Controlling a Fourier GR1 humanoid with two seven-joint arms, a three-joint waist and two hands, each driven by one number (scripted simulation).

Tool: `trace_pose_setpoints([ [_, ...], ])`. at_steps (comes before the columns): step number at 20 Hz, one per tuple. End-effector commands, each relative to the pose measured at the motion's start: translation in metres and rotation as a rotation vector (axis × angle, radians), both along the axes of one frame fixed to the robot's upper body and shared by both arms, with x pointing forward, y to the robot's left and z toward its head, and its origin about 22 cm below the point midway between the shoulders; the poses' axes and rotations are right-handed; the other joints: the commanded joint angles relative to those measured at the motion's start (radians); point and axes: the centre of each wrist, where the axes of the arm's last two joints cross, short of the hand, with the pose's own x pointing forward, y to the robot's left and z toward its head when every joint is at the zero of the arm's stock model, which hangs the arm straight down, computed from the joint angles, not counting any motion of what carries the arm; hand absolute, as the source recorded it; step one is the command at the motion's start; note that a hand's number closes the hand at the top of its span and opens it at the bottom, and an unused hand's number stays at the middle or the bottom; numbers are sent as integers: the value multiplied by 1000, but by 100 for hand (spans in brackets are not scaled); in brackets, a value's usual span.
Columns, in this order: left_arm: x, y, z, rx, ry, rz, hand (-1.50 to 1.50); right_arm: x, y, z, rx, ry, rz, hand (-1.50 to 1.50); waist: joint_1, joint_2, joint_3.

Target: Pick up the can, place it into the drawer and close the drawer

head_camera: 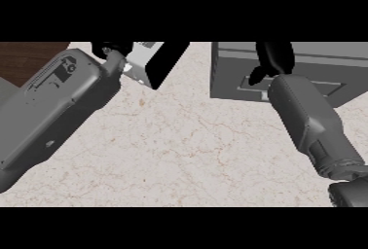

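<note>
Closing the drawer, it seems.
Right robot hand (271,61) rests on the grey drawer (316,58), fingers unclear (cannot tell); no can visible. Left robot hand (111,48) unclear. Next: push inward.

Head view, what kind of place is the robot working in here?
Probably a kitchen counter: a pale marble-look countertop, a grey drawer unit standing on it at the upper right, and dark wood flooring beyond the counter's edge at the upper left.
</note>
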Motion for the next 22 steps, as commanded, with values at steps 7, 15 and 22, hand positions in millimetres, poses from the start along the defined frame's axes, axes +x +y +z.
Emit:
trace_pose_setpoints([
  [7, -13, -8, -2, 6, -6, -44, -150, 20, 8, 61, 19, -21, 12, -150, 30, 10, 0],
  [15, -15, 10, -5, -5, 15, -27, -150, 19, 27, 54, 560, 108, 165, -150, 26, 0, 4],
  [22, -18, 11, 6, -14, 11, -29, -150, 21, 9, 59, 721, 103, 221, -150, 12, 8, 2],
])
